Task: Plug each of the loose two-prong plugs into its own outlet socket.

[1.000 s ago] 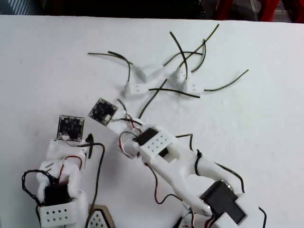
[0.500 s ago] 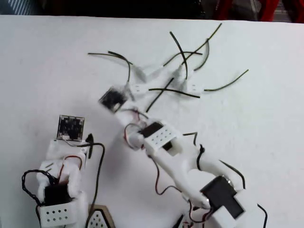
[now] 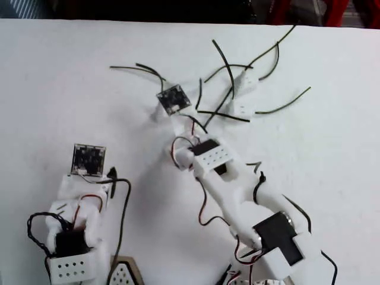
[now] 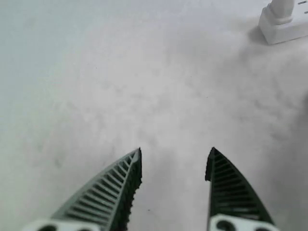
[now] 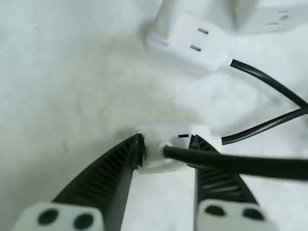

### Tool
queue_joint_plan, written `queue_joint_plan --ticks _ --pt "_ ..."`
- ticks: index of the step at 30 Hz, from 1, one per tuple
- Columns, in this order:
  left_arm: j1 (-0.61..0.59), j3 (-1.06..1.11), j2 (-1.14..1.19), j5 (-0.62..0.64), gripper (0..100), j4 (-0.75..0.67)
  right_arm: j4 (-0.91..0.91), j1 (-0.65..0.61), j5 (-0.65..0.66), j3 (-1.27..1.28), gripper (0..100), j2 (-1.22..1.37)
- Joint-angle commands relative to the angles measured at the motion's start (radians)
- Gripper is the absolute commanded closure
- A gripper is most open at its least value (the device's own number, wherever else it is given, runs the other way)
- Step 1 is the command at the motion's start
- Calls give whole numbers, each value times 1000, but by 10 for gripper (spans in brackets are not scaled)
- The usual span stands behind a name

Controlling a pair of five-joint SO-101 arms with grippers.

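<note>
Right pincer (image 5: 166,144) is clamped on a white plug (image 5: 171,132) by its body, around 12 o'clock on the bench (image 3: 59,71), with a two-slot socket (image 5: 192,43) near it. Left pincer (image 4: 174,161) sits wide open at 8 o'clock.

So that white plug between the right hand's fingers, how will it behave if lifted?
The white plug looks small and rigid, so probably light and firm to pinch. Its black cord juts straight out, so likely springy rather than limp, and it may tug on the crossing cords beyond.
</note>
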Motion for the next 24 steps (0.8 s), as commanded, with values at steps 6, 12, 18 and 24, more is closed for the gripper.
queue_joint_plan --ticks 6,12,18,24 --pt "5 -5 -7 6 782 2 263 -41 -9 -72 844 -380" --pt "5 -5 -7 6 782 2 375 18 -9 77 844 -665" --pt "5 -5 -7 6 782 2 374 124 0 351 961 -955" --pt "5 -5 -7 6 782 2 292 208 63 624 974 -1216"
